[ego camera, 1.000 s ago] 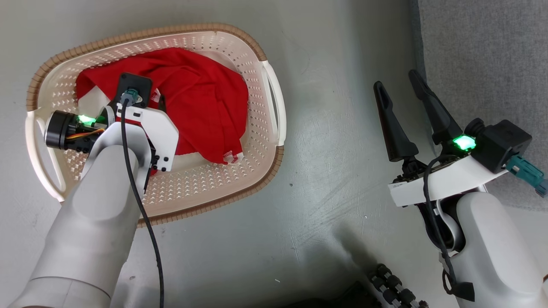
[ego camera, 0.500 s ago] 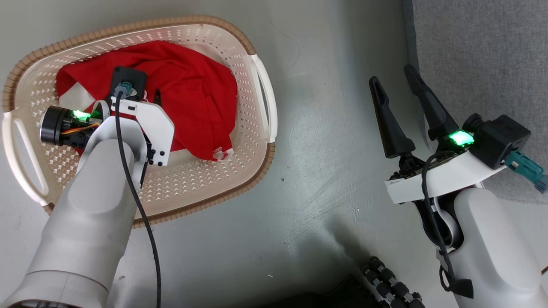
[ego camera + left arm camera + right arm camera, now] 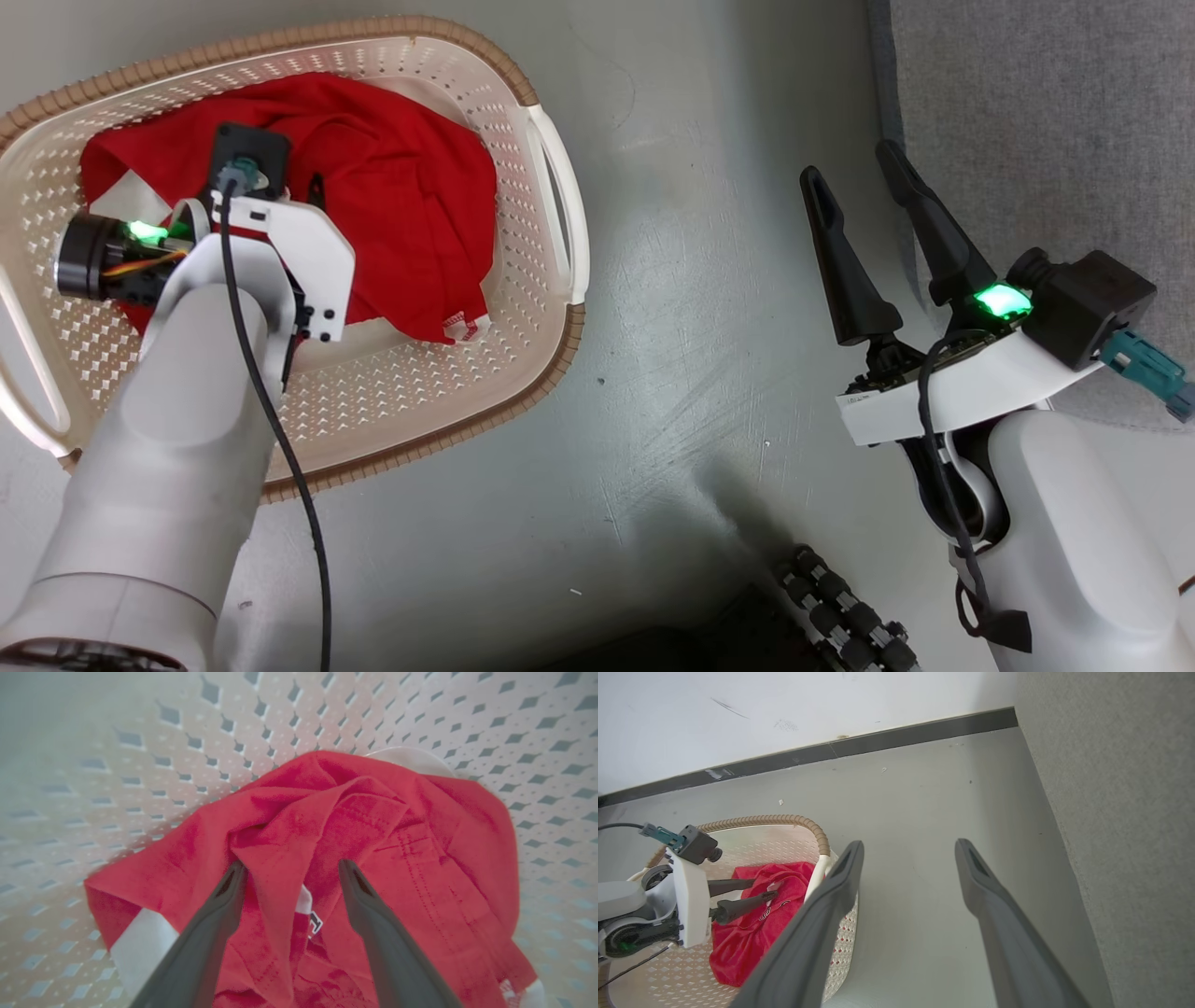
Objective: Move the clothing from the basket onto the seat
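The clothing (image 3: 411, 205) is all sitting in the basket (image 3: 448, 411) over on the left of the head view: a crumpled red heap with a white panel (image 3: 121, 201) poking out at its far left and a little white-printed hem corner (image 3: 464, 325) at the edge nearest the robot. So none of it is on the sofa yet. The basket is the cream perforated kind with a brown braided rim, and it's standing on the grey floor (image 3: 700, 327). The left arm reaches down into it, and in the left wrist view the left hand (image 3: 290, 864) is spread wide right at the pile. A raised fold of red fabric stands up between the two fingers, with the tips down against the cloth, but nothing is pinched. There's a bit of black-and-white print showing in the folds lower down between the fingers, too small to read. Moving right, the basket's white side handle (image 3: 560, 215) faces a bare stretch of floor. After that comes the right hand (image 3: 850, 163), also spread wide with nothing in it, hanging over the floor just beside the sofa's edge. The grey woven sofa (image 3: 1046, 140) takes up the far right, well apart from the basket. The right wrist view looks back along the floor at a white wall (image 3: 784, 709) with a dark baseboard (image 3: 924, 730), and you can see the left hand in the basket from there as well, fingers apart over the red cloth.
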Robot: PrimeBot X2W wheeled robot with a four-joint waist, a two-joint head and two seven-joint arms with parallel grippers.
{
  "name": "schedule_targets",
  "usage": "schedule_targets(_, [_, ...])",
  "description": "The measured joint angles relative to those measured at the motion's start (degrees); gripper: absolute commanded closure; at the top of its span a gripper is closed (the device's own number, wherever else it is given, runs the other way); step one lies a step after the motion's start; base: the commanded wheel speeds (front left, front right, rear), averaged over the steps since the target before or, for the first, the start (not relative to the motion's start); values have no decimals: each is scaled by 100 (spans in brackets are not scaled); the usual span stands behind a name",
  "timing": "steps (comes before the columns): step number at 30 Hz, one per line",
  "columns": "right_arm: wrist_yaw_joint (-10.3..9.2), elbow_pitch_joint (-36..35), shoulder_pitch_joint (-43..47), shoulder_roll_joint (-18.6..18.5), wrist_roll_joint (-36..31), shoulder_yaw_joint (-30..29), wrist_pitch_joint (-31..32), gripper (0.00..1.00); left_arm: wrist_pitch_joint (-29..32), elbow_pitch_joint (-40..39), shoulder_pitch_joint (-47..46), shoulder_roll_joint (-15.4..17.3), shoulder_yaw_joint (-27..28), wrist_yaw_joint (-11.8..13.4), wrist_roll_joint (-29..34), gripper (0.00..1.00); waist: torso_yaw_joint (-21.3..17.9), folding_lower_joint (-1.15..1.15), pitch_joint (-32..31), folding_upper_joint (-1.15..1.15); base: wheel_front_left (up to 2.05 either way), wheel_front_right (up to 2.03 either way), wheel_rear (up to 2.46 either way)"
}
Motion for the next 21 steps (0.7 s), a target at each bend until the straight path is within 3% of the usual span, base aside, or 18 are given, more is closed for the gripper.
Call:
schedule_targets(17, [0, -138, 25, 1, 96, 15, 0, 0, -202, 188, -203, 46, -16, 52, 5, 0, -87, 0, 193, 0, 0, 0, 0])
schedule_targets(20, [0, -146, 25, 1, 96, 4, -1, 0, -232, 199, -243, 46, -26, 70, 13, 33, -91, 0, 212, 0, 0, 0, 0])
schedule_targets(21, [0, -151, 25, 1, 96, 0, 0, 0, -245, 210, -260, 47, -29, 70, 13, 48, -92, 0, 220, 0, 0, 0, 0])
